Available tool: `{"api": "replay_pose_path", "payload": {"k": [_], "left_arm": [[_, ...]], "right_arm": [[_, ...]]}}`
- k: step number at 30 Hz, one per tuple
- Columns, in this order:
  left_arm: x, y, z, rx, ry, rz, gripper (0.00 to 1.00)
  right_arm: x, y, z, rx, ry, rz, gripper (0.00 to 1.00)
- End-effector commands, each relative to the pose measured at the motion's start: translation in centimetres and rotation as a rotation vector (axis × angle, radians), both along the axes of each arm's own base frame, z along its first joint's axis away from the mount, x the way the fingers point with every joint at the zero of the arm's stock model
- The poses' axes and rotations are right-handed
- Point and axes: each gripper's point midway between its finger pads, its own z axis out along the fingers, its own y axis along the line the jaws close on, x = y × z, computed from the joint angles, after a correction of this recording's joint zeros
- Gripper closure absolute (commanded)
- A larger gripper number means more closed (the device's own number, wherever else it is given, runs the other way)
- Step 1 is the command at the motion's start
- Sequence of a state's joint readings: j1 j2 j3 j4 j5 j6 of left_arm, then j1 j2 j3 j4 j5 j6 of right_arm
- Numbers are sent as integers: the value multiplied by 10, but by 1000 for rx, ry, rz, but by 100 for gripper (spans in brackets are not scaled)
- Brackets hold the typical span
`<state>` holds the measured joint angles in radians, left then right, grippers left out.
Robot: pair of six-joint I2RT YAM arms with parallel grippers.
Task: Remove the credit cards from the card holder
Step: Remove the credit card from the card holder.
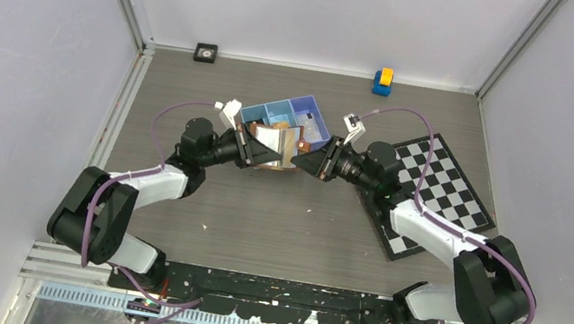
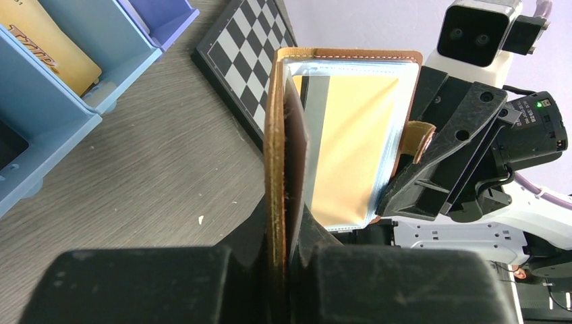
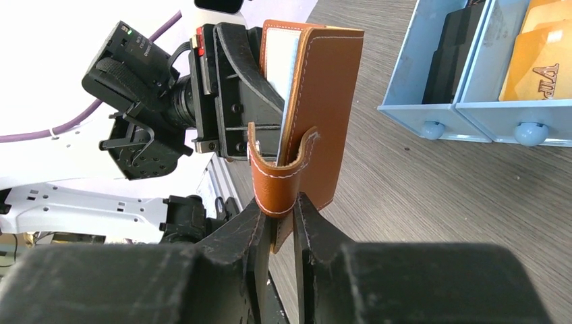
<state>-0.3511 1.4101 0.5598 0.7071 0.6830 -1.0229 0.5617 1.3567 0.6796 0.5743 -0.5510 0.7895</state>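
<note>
The brown card holder hangs open between my two grippers, above the table in front of the blue tray. My left gripper is shut on one brown cover. Clear sleeves show inside, and an orange credit card sits in one. The other cover faces the right wrist view, with its strap curling down. My right gripper stands a little open, the strap's loop between its tips and a gap lower down. A whitish card edge peeks out at the top.
The blue three-compartment tray stands just behind the holder, with an orange card in one compartment and a dark object in another. A chequered board lies under my right arm. A black square and a blue-yellow block sit at the back wall.
</note>
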Motion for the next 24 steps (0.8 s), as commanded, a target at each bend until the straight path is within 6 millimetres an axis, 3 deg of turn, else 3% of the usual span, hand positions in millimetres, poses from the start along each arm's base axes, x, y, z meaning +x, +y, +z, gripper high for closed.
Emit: {"api": "replay_pose_path", "payload": {"k": [1, 7, 11, 17, 24], "left_arm": [[2, -5, 15, -26, -57, -15, 100], [2, -5, 16, -26, -57, -17, 100], [2, -5, 15, -26, -54, -19, 100], [1, -6, 16, -33, -55, -29, 100], [-7, -12, 36, -122, -106, -92, 100]], "right_arm": [[-8, 1, 34, 66, -98, 13, 76], [-6, -2, 35, 67, -100, -3, 80], [-5, -4, 36, 72, -102, -14, 96], [-8, -4, 42, 106, -112, 3, 99], [6, -6, 24, 36, -53, -55, 97]]}}
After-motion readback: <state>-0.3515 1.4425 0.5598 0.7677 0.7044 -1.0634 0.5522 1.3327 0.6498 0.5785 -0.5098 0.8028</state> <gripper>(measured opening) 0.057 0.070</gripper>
